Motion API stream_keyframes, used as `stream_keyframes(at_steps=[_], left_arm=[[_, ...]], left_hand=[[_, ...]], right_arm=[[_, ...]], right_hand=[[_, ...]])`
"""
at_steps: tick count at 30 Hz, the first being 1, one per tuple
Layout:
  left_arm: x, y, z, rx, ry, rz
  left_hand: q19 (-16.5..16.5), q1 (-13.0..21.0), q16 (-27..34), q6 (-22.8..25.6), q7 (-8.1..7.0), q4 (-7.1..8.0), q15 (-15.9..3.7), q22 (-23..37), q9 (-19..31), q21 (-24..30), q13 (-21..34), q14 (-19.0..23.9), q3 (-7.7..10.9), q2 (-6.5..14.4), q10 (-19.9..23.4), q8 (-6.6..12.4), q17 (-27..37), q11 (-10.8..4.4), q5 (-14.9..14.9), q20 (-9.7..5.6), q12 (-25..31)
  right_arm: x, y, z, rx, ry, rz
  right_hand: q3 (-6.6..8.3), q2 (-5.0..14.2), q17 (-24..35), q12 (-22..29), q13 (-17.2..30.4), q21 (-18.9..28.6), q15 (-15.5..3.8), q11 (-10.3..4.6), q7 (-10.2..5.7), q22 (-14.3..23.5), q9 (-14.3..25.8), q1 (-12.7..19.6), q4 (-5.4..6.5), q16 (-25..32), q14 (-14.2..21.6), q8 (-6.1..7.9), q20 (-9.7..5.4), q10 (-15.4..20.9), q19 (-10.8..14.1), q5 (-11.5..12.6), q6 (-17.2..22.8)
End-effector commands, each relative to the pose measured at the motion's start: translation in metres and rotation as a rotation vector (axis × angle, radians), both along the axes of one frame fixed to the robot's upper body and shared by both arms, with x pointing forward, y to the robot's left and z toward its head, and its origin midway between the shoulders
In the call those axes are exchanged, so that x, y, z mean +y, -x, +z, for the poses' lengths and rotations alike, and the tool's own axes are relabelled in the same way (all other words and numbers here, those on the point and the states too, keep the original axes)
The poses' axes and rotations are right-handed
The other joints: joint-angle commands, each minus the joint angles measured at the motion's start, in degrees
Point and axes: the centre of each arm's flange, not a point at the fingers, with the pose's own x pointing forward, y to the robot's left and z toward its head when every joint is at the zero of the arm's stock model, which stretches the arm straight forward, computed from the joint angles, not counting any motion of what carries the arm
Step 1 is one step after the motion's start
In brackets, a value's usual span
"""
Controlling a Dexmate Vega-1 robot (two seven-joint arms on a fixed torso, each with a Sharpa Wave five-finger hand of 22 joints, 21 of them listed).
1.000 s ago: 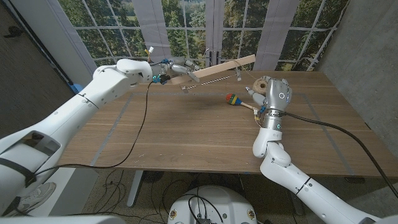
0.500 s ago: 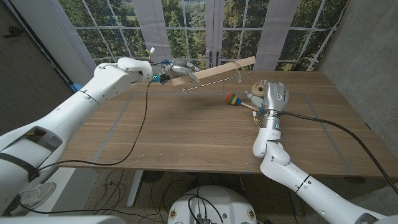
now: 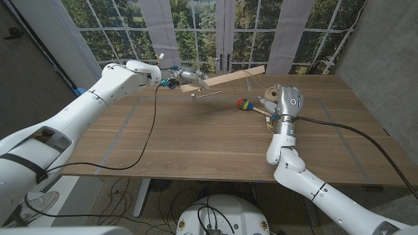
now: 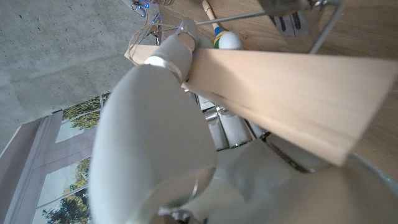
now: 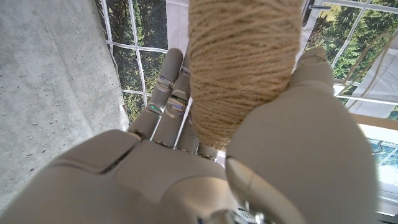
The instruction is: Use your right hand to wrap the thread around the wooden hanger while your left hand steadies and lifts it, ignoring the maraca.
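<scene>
**Hanger raised at the far edge, twine spool in the right hand**

The brown wooden table carries both arms. The left hand grips one end of the pale flat wooden hanger, holding it above the table's far edge, its metal clip bar hanging below. The right hand closes around a spool of tan twine thread. The multicoloured maraca lies just beside that hand.

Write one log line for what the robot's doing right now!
left hand: holds wooden hanger up | right hand: grips thread spool | maraca: on table
</scene>
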Motion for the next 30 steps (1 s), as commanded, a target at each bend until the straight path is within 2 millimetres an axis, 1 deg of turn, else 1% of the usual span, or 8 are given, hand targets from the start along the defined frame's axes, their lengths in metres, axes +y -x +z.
stream_keyframes(at_steps=[1, 9, 13, 15, 22, 25, 28, 30], left_arm=[[0.008, -0.013, -0.013, 0.155, 0.02, 0.072], [0.018, -0.012, -0.022, 0.212, -0.022, 0.071], [0.028, -0.01, -0.035, 0.249, 0.023, 0.109], [0.033, -0.009, -0.04, 0.259, 0.018, 0.111], [0.048, -0.009, -0.061, 0.305, 0.047, 0.14], [0.051, -0.006, -0.064, 0.307, 0.057, 0.159], [0.053, -0.005, -0.067, 0.317, 0.073, 0.173], [0.053, -0.005, -0.069, 0.32, 0.076, 0.174]], left_hand=[[1.0, 3.43, -0.82, 0.14, 1.06, 7.88, -10.37, 0.05, 0.21, -0.6, -0.5, 12.97, 11.05, 8.97, 0.11, 0.08, -1.11, 0.93, 0.44, -6.16, 0.01], [1.14, 3.57, -1.94, -0.35, 1.6, 7.8, -10.44, -0.03, 0.42, -1.45, -1.15, 13.02, 11.64, 8.89, 0.04, 0.04, -2.7, 1.58, 0.68, -6.13, 0.2], [1.29, 3.57, -2.16, -0.53, 1.7, 7.78, -10.49, -0.03, 0.43, -1.71, -1.28, 13.25, 11.71, 8.82, -0.06, -0.03, -3.17, 1.56, 0.7, -6.14, 0.3], [1.38, 3.57, -2.28, -0.59, 1.65, 7.78, -10.49, -0.03, 0.44, -1.84, -1.27, 13.32, 11.74, 8.79, -0.16, -0.04, -3.39, 1.71, 0.72, -6.14, 0.37], [1.61, 3.6, -2.61, -0.6, 1.88, 7.75, -10.51, -0.03, 0.47, -2.19, -1.7, 13.42, 11.85, 8.75, 0.28, -0.03, -4.0, 1.74, 0.79, -6.13, 0.56], [1.76, 3.57, -2.77, -0.62, 2.13, 7.78, -10.49, -0.02, 0.36, -2.31, -1.93, 13.44, 11.89, 8.74, 0.3, -0.09, -4.28, 1.82, 0.81, -6.11, 0.53], [1.9, 3.58, -2.92, -0.56, 2.18, 7.74, -10.54, -0.02, 0.29, -2.44, -2.17, 13.44, 11.93, 8.69, 0.35, -0.08, -4.54, 1.84, 0.84, -6.1, 0.51], [1.99, 3.59, -2.99, -0.51, 2.28, 7.73, -10.54, -0.02, 0.22, -2.51, -2.31, 13.48, 11.95, 8.67, 0.47, -0.09, -4.69, 1.94, 0.86, -6.11, 0.53]], right_arm=[[0.002, 0.0, -0.002, -0.005, 0.016, 0.001], [0.008, -0.003, -0.004, 0.001, 0.028, 0.012], [0.013, -0.005, -0.006, 0.014, 0.042, 0.022], [0.015, -0.006, -0.008, 0.022, 0.05, 0.026], [0.027, -0.011, -0.011, 0.061, 0.1, 0.05], [0.03, -0.012, -0.013, 0.078, 0.113, 0.058], [0.032, -0.014, -0.015, 0.096, 0.121, 0.066], [0.034, -0.016, -0.017, 0.112, 0.134, 0.073]], right_hand=[[0.01, 20.13, 0.14, -0.08, 0.25, 0.46, -7.22, -0.34, -3.54, 0.14, 0.11, 20.53, 0.31, 0.1, 6.84, 0.3, -7.95, 0.47, -0.22, -0.03, 3.69], [-0.06, 20.13, 0.22, -0.14, 0.26, 0.48, -7.23, -0.28, -3.5, 0.13, 0.12, 20.67, 0.42, 0.02, 6.9, 0.34, -7.98, 0.43, -0.27, -0.1, 3.76], [-0.11, 20.11, 0.25, -0.16, 0.34, 0.5, -7.23, -0.52, -3.51, 0.12, 0.12, 20.75, 0.47, -0.05, 6.85, 0.33, -7.97, 0.32, -0.28, -0.13, 3.73], [-0.15, 20.09, 0.26, -0.24, 0.27, 0.5, -7.22, -0.09, -3.48, 0.12, 0.12, 20.75, 0.53, -0.1, 6.82, 0.34, -7.97, 0.26, -0.3, -0.16, 3.76], [-0.28, 20.07, 0.29, -0.27, 0.33, 0.45, -7.2, -0.55, -3.65, 0.1, 0.14, 20.73, 0.7, -0.26, 6.64, 0.28, -8.01, 0.18, -0.44, -0.21, 3.58], [-0.33, 20.07, 0.3, -0.2, 0.33, 0.42, -7.21, -1.01, -3.79, 0.09, 0.14, 20.77, 0.78, -0.35, 6.55, 0.29, -8.0, 0.39, -0.5, -0.23, 3.59], [-0.37, 20.07, 0.31, -0.29, 0.27, 0.39, -7.2, -0.62, -3.8, 0.08, 0.15, 20.79, 0.84, -0.42, 6.5, 0.32, -8.01, 0.29, -0.58, -0.25, 3.65], [-0.39, 20.07, 0.32, -0.3, 0.28, 0.38, -7.21, -0.77, -3.78, 0.08, 0.15, 20.82, 0.87, -0.46, 6.45, 0.33, -8.01, 0.25, -0.61, -0.25, 3.65]])
